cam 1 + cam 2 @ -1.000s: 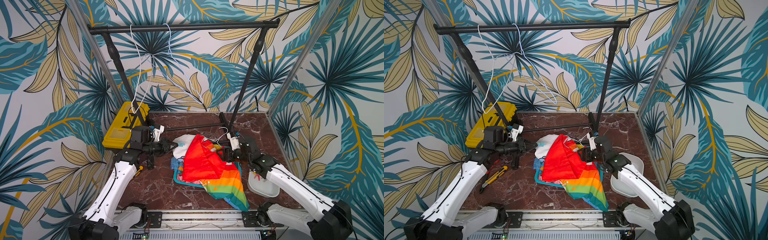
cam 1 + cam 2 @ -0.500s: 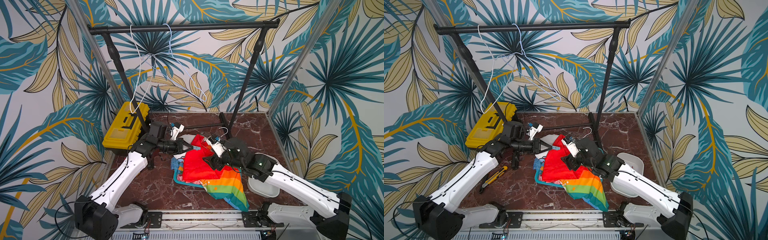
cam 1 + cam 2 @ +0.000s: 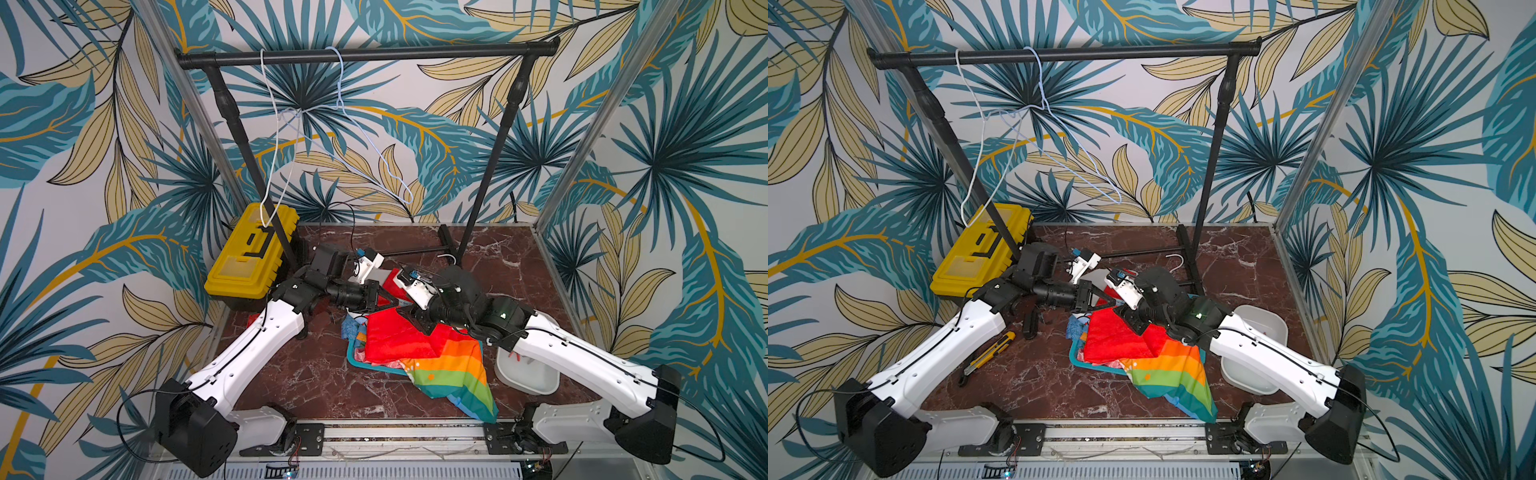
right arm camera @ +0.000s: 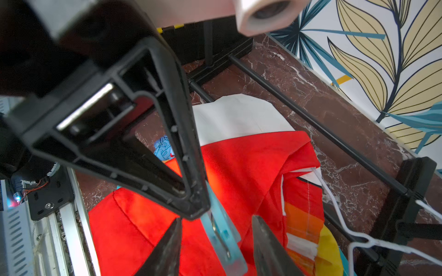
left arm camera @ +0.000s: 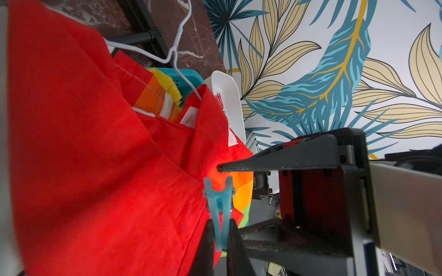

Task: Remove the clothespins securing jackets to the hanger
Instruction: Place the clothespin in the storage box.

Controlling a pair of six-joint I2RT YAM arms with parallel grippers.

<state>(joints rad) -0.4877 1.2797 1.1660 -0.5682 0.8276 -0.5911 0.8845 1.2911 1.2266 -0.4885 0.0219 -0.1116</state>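
on the marble-patterned table (image 3: 311,374), two robot grippers are meeting over a heap of small jackets (image 3: 1167,368) lying mid-table on a teal plastic basket (image 3: 1073,358). the left gripper (image 5: 221,239) is pinching the handle end of a teal plastic clothespin (image 5: 218,208), jaws nearly together on it. the peg's forked nose is up in the air over the red hood of the rainbow-striped jacket (image 3: 390,336), clear of the cloth. the right gripper (image 4: 216,217) is standing with jaws partly apart on either side of that same peg, closing but not gripping it yet as far as i can see. it looks to be there to take the already freed peg from the left gripper. a white wire hanger (image 5: 175,46) is poking out of the heap toward the back edge. the white plastic tub (image 3: 540,376) near the right edge is holding red pegs (image 5: 218,100), apparently the drop-off.

both top views are showing only the grippers nose to nose, with the peg hidden behind them. the left wrist view is giving the pinch itself and the pegs in the tub. the right wrist view is giving the gaps beside the peg. a yellow utility knife (image 3: 994,349) near the left edge is showing in a top view only where the left arm (image 3: 257,345) is not covering it.
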